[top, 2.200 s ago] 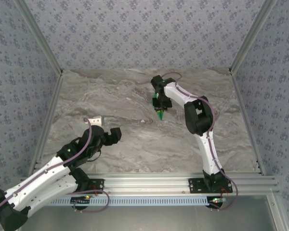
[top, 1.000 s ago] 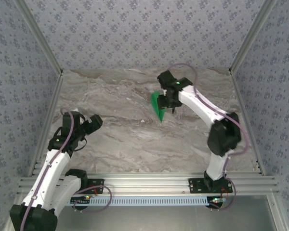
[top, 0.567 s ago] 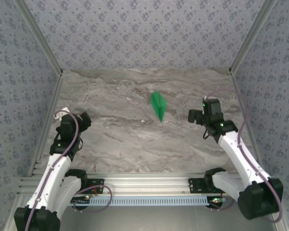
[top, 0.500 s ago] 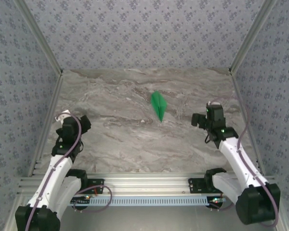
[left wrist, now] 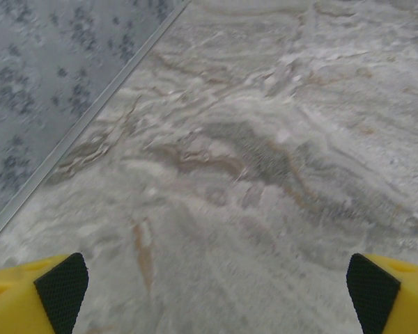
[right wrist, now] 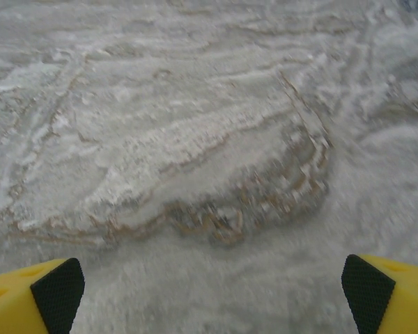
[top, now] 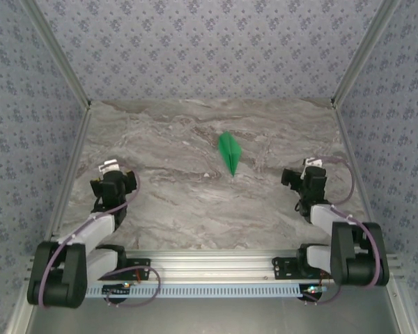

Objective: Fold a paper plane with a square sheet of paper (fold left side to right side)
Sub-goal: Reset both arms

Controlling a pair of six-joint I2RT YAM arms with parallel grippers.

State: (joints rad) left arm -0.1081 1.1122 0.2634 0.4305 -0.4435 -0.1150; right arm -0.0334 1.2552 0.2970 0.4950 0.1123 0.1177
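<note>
A slim, pointed, bright green paper plane lies alone on the marble table, its tip toward the near edge. My left gripper sits low at the near left, far from the plane. In the left wrist view it is open, the yellow fingers wide apart over bare marble. My right gripper is folded back at the near right, well right of the plane. The right wrist view shows that gripper open too, with nothing between its fingers.
Patterned walls with metal posts close the table in on three sides. An aluminium rail carrying both arm bases runs along the near edge. The left wall's foot passes close to my left gripper.
My right gripper has let go of the green plane, opened wide and pulled back to the near right. The left arm has folded down at the near left. The plane lies still.
</note>
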